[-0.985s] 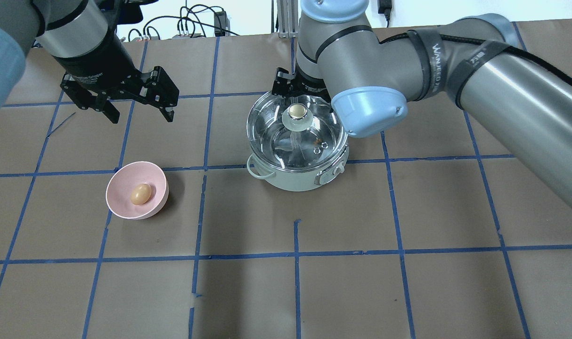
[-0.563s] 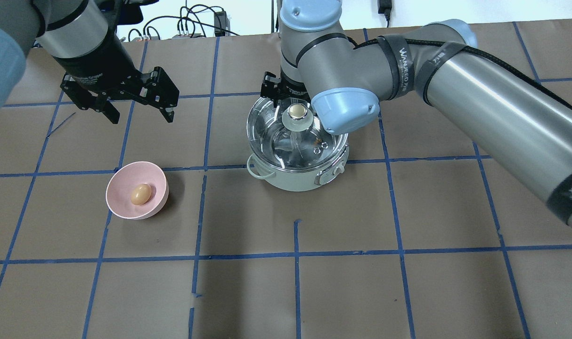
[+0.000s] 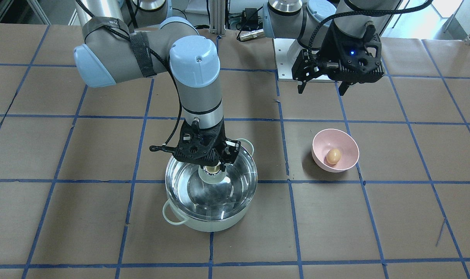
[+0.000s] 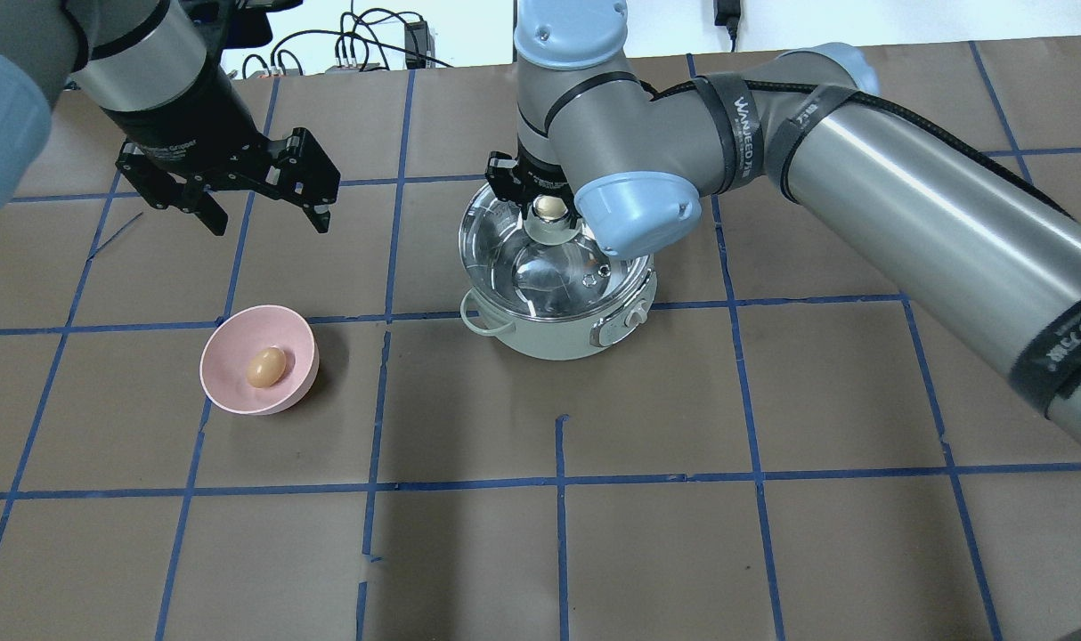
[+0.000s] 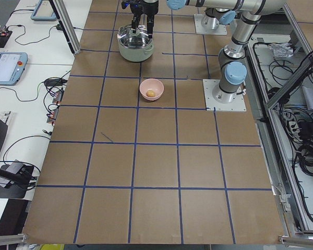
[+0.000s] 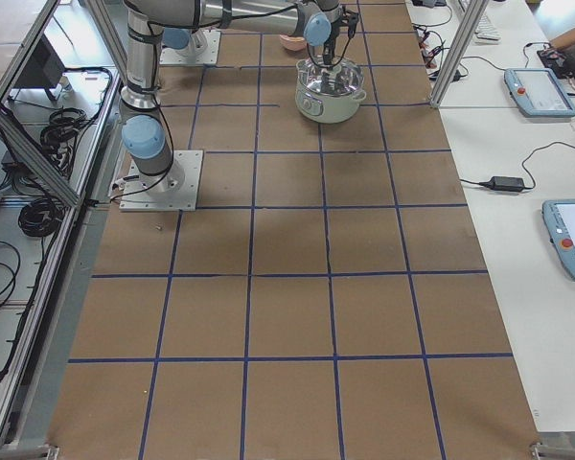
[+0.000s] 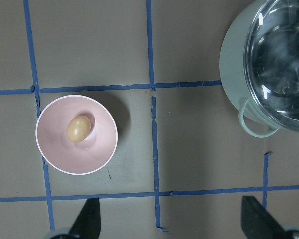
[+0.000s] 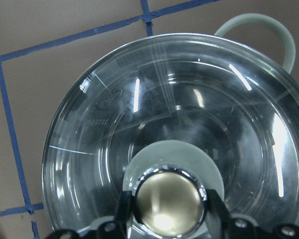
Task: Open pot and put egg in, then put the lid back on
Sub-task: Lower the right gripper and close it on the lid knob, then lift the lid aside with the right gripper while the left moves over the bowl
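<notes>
The mint-green pot (image 4: 549, 338) stands mid-table with the glass lid (image 4: 523, 267) on it. My right gripper (image 4: 548, 206) is down over the lid. Its fingers sit tight on both sides of the beige knob (image 8: 168, 203), shut on it. The front-facing view shows the same grip (image 3: 211, 169). The egg (image 4: 265, 366) lies in a pink bowl (image 4: 234, 392) left of the pot; it also shows in the left wrist view (image 7: 79, 128). My left gripper (image 4: 267, 223) is open and empty, hovering above the table behind the bowl.
Brown table with a blue tape grid. One loop handle of the pot (image 4: 480, 320) points toward the bowl. Cables and equipment lie beyond the table's far edge (image 4: 371, 53).
My right gripper has moved left onto the knob and closed around it. The pot with its lid has shifted slightly left. My left arm has not moved.
</notes>
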Robot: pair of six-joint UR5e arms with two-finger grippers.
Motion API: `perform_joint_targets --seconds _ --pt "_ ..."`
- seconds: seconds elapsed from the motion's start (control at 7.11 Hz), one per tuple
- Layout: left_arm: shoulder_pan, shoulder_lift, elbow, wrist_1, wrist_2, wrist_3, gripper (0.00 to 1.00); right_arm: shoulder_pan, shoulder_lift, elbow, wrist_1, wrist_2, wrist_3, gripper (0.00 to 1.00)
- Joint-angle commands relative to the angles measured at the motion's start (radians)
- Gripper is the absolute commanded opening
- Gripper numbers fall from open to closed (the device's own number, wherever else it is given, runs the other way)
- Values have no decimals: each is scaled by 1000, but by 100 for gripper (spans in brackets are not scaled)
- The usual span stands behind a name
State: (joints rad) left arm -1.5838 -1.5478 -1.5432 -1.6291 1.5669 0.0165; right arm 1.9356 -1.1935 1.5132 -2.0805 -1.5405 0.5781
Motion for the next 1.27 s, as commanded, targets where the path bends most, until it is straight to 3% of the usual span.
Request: perform_joint_targets --seconds 0.0,0.42,0.84,1.13 --pt "1 0 0 0 -1 -1 100 -13 -44 -17 70 3 -52 23" --pt "7 2 -3 0 -1 3 100 -91 -209 -80 328 3 -119 23" --pt "206 -17 -90 1 1 182 100 -356 -364 -64 554 2 -459 23" --pt "254 -61 -225 186 16 262 100 -409 -392 -26 612 -3 -535 21"
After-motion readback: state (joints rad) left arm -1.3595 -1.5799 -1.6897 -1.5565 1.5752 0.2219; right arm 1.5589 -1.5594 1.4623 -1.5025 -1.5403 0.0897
